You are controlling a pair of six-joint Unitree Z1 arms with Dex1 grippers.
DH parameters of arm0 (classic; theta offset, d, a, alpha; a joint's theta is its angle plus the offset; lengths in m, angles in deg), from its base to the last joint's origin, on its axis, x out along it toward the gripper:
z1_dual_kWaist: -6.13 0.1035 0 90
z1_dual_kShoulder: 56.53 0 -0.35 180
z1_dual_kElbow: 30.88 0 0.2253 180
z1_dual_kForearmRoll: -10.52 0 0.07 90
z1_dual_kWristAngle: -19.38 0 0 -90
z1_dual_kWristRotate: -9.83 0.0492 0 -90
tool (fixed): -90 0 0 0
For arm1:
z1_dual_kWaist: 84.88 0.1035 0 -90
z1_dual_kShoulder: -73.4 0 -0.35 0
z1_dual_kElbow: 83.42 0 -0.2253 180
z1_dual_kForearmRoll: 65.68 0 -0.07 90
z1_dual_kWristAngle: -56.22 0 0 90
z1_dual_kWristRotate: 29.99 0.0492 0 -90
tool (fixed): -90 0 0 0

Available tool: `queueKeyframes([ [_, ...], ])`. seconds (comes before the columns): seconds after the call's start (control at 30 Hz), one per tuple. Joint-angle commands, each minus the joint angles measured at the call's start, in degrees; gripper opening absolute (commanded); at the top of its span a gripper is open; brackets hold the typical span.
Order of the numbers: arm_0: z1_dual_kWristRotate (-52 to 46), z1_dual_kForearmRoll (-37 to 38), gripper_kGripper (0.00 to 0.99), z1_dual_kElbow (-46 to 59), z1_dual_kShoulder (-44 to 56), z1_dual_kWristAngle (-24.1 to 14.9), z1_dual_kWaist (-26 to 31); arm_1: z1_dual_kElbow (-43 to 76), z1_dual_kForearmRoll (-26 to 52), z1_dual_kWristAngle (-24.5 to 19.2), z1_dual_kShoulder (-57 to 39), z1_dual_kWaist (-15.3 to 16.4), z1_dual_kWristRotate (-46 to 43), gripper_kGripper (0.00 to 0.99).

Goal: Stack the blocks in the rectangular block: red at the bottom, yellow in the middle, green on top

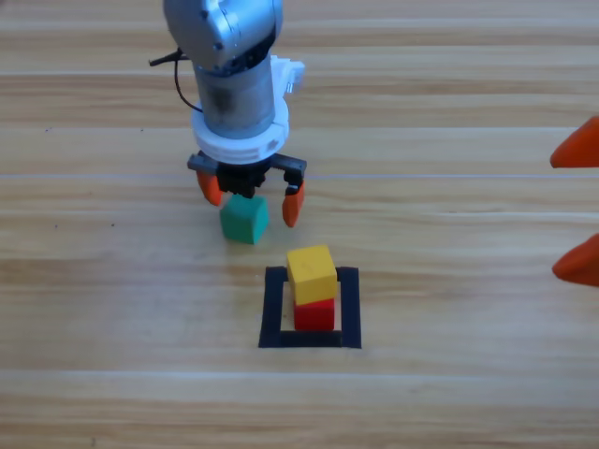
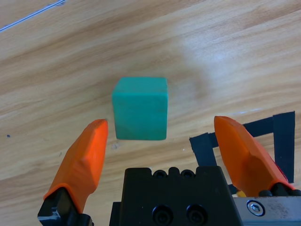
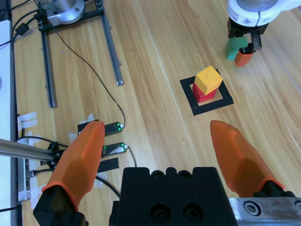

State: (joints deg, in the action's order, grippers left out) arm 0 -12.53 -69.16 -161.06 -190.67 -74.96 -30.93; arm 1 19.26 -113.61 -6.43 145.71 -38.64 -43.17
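My left claw (image 1: pixel 251 198) hangs spread over the small matte teal-green cube (image 1: pixel 244 220), seemingly untouched on the wooden table (image 1: pixel 449 393), near the black tape square (image 1: pixel 348 309) holding yellow cube (image 1: pixel 311 273) atop red cube (image 1: pixel 315 314). My right claw (image 1: pixel 576 210) waits spread at the edge.

Wooden table (image 1: pixel 449 393): black tape square (image 1: pixel 349 309), red cube (image 1: pixel 315 315) inside it, green cube (image 1: pixel 244 221) beside

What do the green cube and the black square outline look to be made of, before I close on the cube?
Green cube: probably foam or soft plastic; matte, no glare, slightly rounded edges. Black square outline: looks like tape stuck flat on the table; thin strips with cut, overlapping corners in the left wrist view.
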Motion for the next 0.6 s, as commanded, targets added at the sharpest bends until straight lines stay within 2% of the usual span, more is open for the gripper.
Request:
queueKeyframes([
  [0.03, 0.6, -0.3, 0.960, -1.7, -4.8, -0.8, 1.0, 1.5, 2.1, 1.5, 2.6, -0.1, -0.5, 0.990],
  [0.47, 2.1, -0.2, 0.960, -1.3, -5.5, -0.8, 3.9, 2.5, 3.7, 1.2, 4.0, -0.1, -0.5, 0.989],
  [0.6, 2.5, 0.3, 0.904, -0.6, -5.8, -0.8, 4.3, 2.6, 3.7, 1.2, 3.8, -0.1, -0.4, 0.989],
])
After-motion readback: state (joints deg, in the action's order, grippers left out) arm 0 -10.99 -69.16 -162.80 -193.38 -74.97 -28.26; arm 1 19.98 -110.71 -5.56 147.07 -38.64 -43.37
